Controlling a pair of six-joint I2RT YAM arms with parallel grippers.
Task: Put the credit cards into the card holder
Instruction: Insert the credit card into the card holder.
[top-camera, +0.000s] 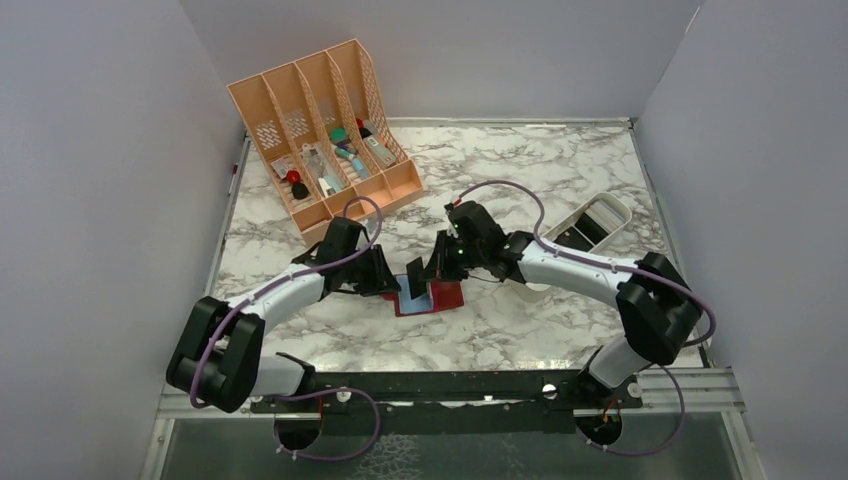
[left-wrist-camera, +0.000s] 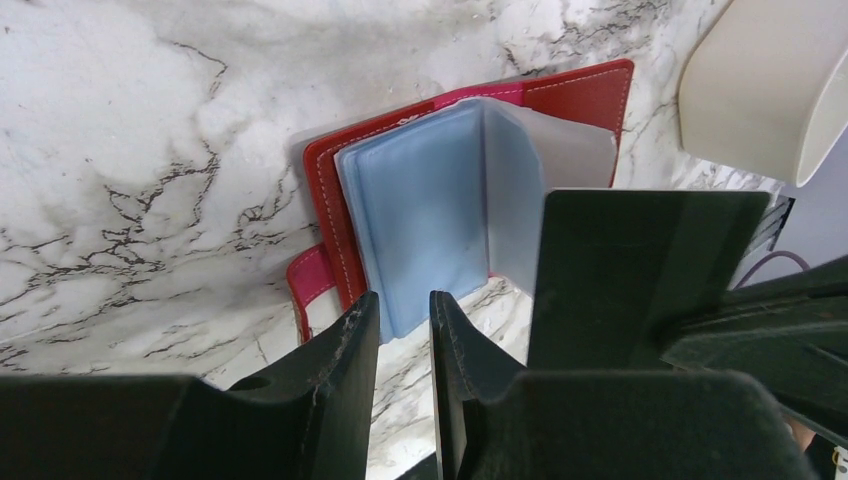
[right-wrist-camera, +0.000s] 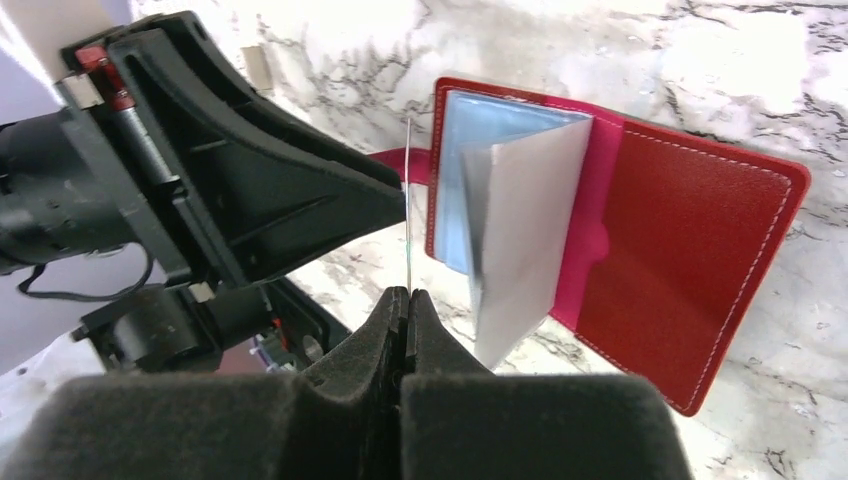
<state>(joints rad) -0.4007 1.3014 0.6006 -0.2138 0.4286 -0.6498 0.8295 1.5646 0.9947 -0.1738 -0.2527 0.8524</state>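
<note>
One credit card (left-wrist-camera: 640, 270) is standing edge-on, clamped in the right gripper (right-wrist-camera: 408, 297); the open card holder (right-wrist-camera: 690, 270) is lying beneath it. The left gripper (left-wrist-camera: 402, 305), jaws slightly apart, is hovering at its edge.

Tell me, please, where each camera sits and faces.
Top external: above and behind, looking down on the table; left arm and right arm show.
Left wrist: on the left arm, facing the open card holder; left gripper shows.
Right wrist: right arm, facing it too; right gripper pinches a credit card.
Both wrist views share the card holder.
</note>
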